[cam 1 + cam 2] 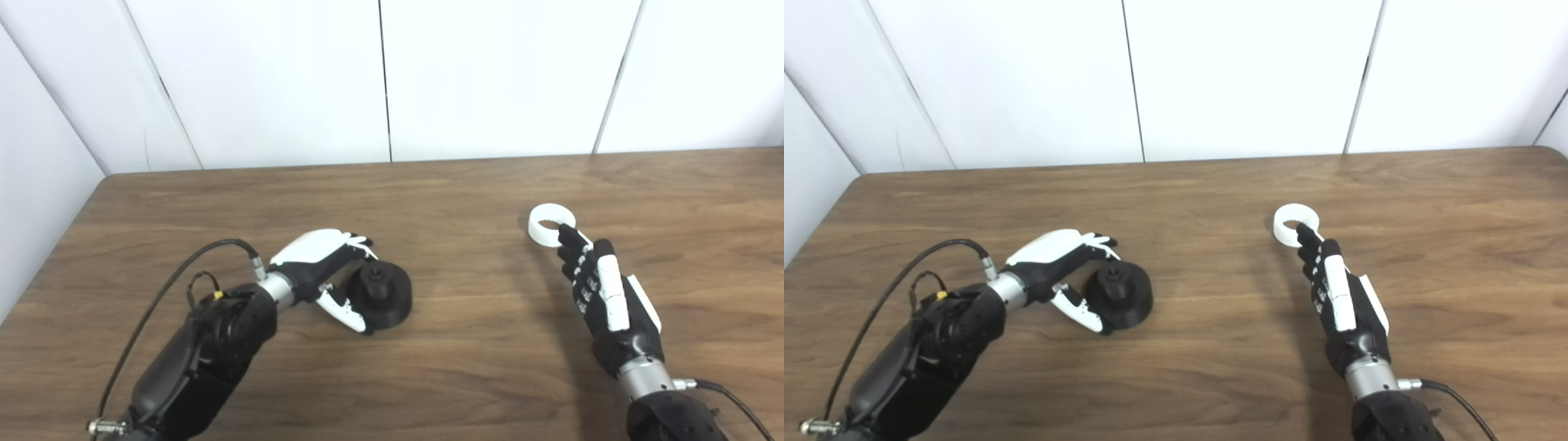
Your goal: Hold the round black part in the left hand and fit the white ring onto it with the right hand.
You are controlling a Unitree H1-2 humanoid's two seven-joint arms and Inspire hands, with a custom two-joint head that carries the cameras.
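Ring point(551, 224) and black part point(381, 293) both lie on the bench point(465, 367), well apart, so the step in hand looks like the two pick-ups, with fitting yet to come. Left hand point(324, 269) cups the part from its 9 o'clock side, fingers over the far edge and thumb at the near edge; whether it grips yet I cannot tell. Right hand point(603, 294) lies stretched, fingers apart, holding nothing, tips hovering above the ring's 5 o'clock rim. Next the right hand likely needs to curl round the ring and lift, while the left closes firmly on the part.
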